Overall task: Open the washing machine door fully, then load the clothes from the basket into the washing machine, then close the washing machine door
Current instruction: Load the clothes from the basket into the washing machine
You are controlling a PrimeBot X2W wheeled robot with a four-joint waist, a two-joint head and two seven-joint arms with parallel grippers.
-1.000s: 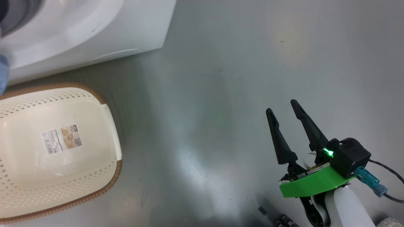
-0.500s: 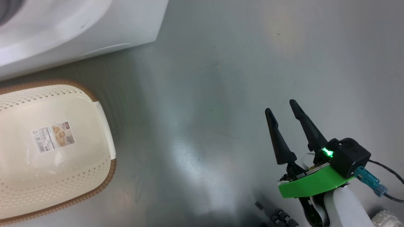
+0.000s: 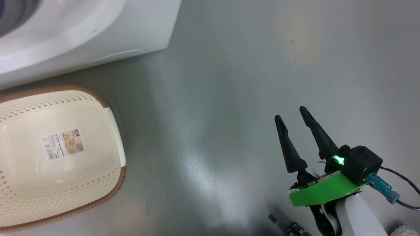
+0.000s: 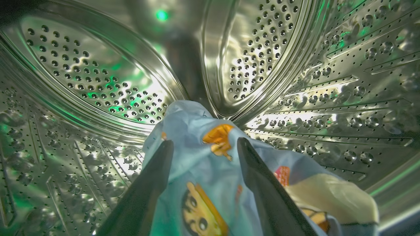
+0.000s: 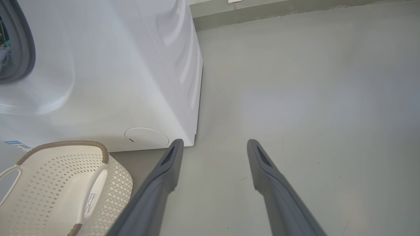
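My left gripper [image 4: 203, 142] is deep inside the washing machine's steel perforated drum [image 4: 92, 75]. Its fingers stand apart and open, with the clothes [image 4: 197, 124], light blue fabric with orange cartoon prints and a cream part, lying between and under them. The white washing machine [image 3: 98, 26] is at the top left of the head view. In front of it stands the cream basket [image 3: 111, 193], with only the barcode sticker [image 3: 63, 144] on its floor. My right gripper [image 3: 290, 113] hangs open over the bare floor at the lower right. The washing machine door is out of view.
The right wrist view shows the washing machine's corner [image 5: 193, 131], its round low flap [image 5: 146, 137], the grey rubber ring [image 5: 19, 49] and the basket [image 5: 42, 177] at the lower left. Grey floor [image 5: 311, 98] stretches to the right. A cable [image 3: 400, 178] trails from my right wrist.
The head camera swung a little and came back. A strip of blue fabric at the far left edge one second ago no longer shows. My right gripper has stayed open in place.
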